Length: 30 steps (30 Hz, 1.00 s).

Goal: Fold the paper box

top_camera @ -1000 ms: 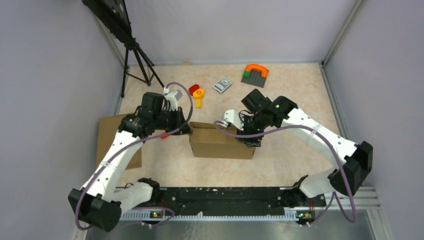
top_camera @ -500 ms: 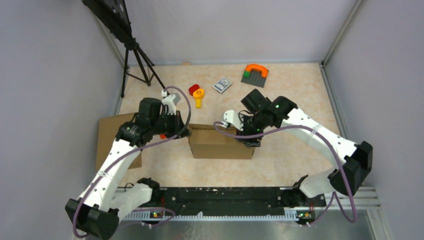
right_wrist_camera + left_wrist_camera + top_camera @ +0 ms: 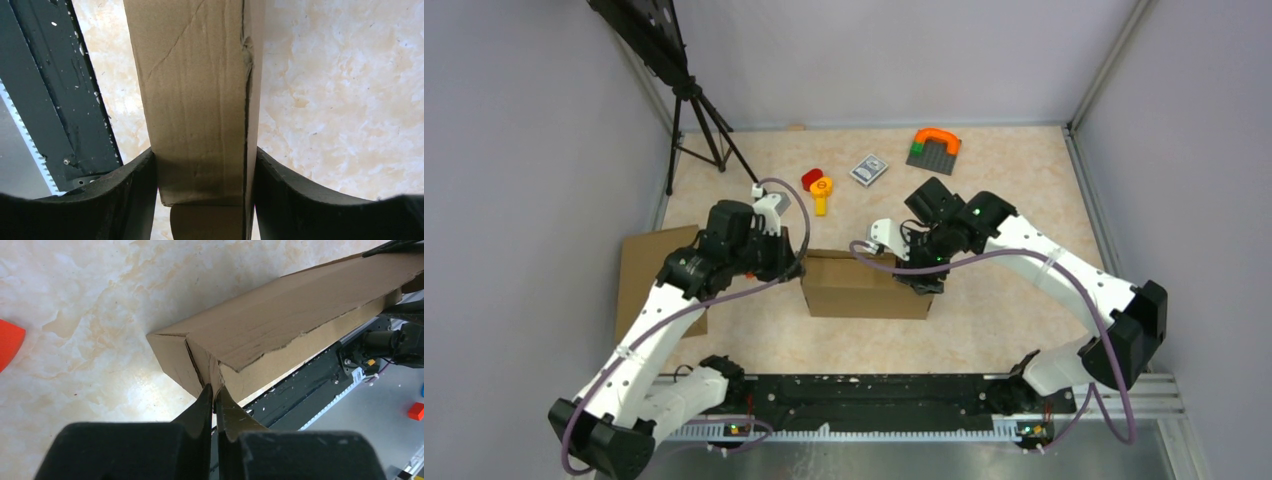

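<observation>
The left arm has swung its elbow down and nudged in, and the left end effector (image 3: 215, 396) has stayed shut since the earlier view: it is now pinched tight on a thin cardboard edge at the left end of the paper box (image 3: 869, 288), right at the corner where the ragged flap meets the side wall. The right arm hasn't budged. The right end effector (image 3: 205, 160) stands fairly wide, its two fingers pressed against opposite faces of the box's right end, so it is clamping the box across its width. The box itself is held up above the desk (image 3: 1014, 200), already in shallow rectangular form, with the black base rail (image 3: 864, 395) on its near side and a second piece of brown cardboard (image 3: 639, 270) off to its left, partly under the left arm. With one end braced and the other pinched, this reads as late-stage work: that left flap looks set to be tucked or creased, and the torn edge may fold unevenly.
</observation>
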Motion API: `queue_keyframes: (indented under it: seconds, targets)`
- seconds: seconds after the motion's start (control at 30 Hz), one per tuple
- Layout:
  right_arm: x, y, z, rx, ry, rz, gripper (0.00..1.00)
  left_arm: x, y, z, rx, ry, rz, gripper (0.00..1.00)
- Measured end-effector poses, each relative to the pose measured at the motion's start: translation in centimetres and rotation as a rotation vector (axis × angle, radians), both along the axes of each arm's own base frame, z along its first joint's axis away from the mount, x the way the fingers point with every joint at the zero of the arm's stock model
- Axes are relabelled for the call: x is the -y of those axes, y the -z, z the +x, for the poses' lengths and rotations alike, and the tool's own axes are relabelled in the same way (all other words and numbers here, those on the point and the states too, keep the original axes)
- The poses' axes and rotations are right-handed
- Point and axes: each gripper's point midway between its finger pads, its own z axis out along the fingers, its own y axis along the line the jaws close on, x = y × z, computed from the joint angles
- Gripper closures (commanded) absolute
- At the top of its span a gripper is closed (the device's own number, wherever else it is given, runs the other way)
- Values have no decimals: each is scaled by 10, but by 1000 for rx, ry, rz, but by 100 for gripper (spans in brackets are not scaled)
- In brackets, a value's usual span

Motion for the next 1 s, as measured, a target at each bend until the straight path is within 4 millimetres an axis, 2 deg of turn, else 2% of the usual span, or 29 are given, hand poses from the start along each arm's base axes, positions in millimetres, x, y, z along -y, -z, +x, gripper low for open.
queue_keyframes:
  seconds: [0.1,0.2,0.33,0.43,0.6,0.7,0.73,0.87,1.0]
  targets:
    - [-1,0,0,-2,2,-1,44,-1,2,-5,15,-6,13,89]
    - [-1,0,1,-4,7,-2,44,-2,5,-9,36,-14,17,74]
    - [-3,0,2,-10,23,1,46,-5,7,-15,34,-33,25,63]
    - [-3,0,2,-11,25,2,46,-7,6,-13,44,-50,29,59]
    - [-3,0,2,-11,25,1,47,-9,-4,-9,57,-84,29,56]
    - [-3,0,2,-10,25,2,47,-8,-21,-3,82,-93,19,56]
    - [-3,0,2,-11,26,2,47,-7,-32,0,105,-96,8,56]
    - [-3,0,2,-10,26,1,47,-5,-48,5,134,-97,-7,67]
    - [-3,0,2,-10,25,1,47,-5,-51,14,134,-107,17,67]
